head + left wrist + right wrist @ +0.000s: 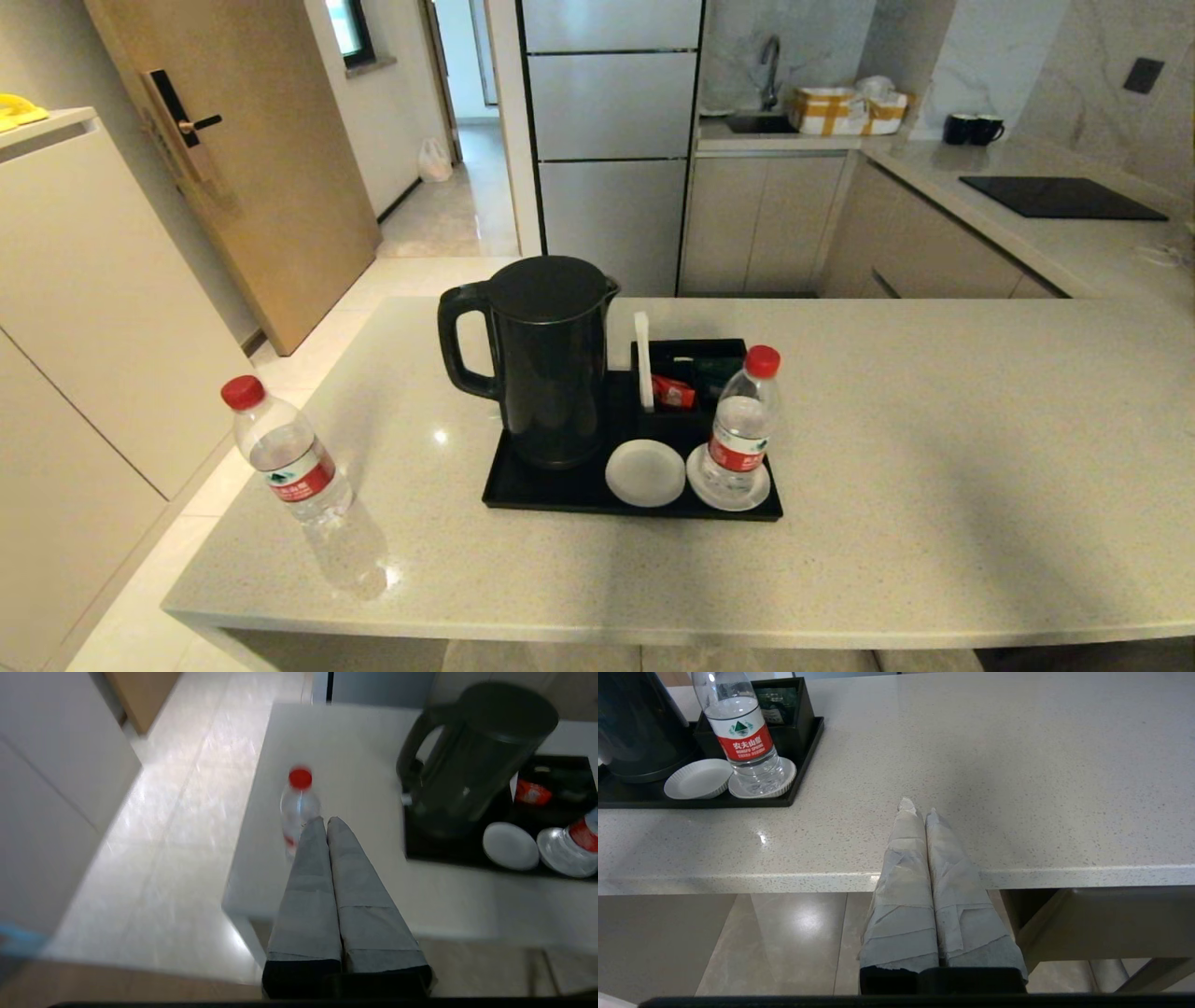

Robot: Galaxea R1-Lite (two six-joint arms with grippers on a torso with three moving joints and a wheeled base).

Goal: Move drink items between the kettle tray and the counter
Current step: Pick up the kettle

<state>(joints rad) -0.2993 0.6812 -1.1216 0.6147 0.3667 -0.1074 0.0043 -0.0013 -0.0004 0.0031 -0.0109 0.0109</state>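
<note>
Nearest the robot, both grippers hang off the front edge of the counter [934,448], out of the head view. The left gripper [326,820] is clenched on nothing, its taped fingers pressed together, and the right gripper [920,807] is likewise clenched and empty, hovering over bare stone near the counter's front edge.

Further in, one water bottle [289,453] stands upright on the counter near the left front corner, well apart from the tray [523,490]. In the left wrist view this bottle [299,807] sits just past the fingertips, almost straight ahead, its long axis vertical. That alignment is what the next move likely depends on: the left arm is clearly the nearer one, and its jaws would have to part before closing round the bottle's body from the side.

Beyond that, a second bottle [742,429] stands upright on the tray's right coaster [698,474], beside the bare coaster [644,473]; it lies ahead and to the left of the right gripper. The kettle [541,359] stands at the tray's left end, handle facing left, with the sachet box [686,373] behind the coasters.
</note>
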